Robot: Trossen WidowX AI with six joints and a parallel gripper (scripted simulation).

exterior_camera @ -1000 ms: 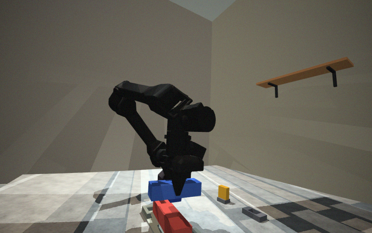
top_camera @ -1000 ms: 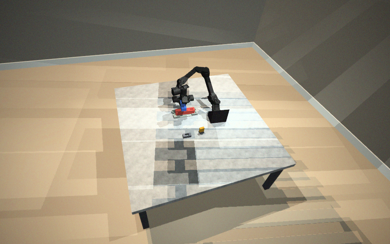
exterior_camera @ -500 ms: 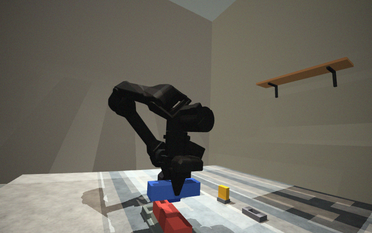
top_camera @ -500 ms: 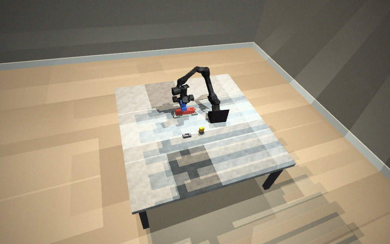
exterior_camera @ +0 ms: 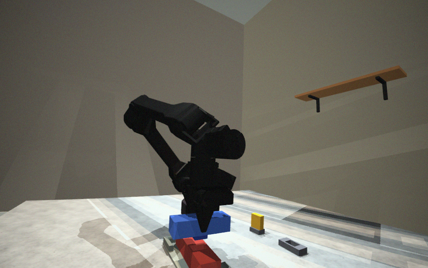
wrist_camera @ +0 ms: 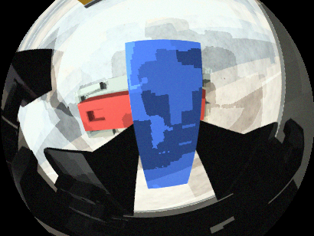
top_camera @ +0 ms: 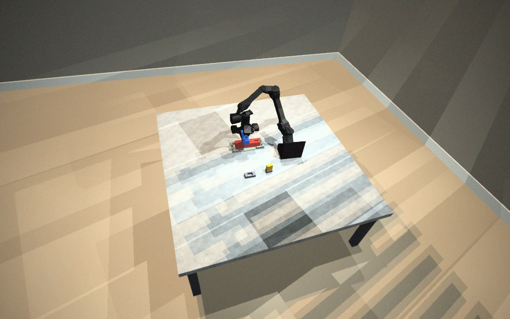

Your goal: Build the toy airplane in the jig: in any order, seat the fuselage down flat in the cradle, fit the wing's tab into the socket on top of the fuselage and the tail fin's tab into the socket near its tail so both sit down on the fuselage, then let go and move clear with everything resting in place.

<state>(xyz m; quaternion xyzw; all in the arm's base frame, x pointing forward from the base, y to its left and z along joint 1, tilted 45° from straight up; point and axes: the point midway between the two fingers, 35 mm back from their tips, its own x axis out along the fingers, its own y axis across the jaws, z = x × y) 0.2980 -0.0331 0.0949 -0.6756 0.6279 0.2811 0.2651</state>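
shelf [exterior_camera: 350,83] on wall (orange, two black brackets) | table [top_camera: 210,240] on wood floor [top_camera: 75,188] | dark legs

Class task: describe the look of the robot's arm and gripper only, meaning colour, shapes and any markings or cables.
The arm is plain matte black with blocky links and rounded joint housings, on a black wedge-shaped base. The gripper is black with tapering, pointed fingers. No markings or cables show.

One arm [top_camera: 276,103], one gripper [exterior_camera: 203,226], one blue wing [exterior_camera: 186,224], one red fuselage [exterior_camera: 197,253], one jig [top_camera: 240,149], one yellow fin [exterior_camera: 257,221], two grey holders [exterior_camera: 292,246], one table [top_camera: 300,225], one shelf [exterior_camera: 350,83].
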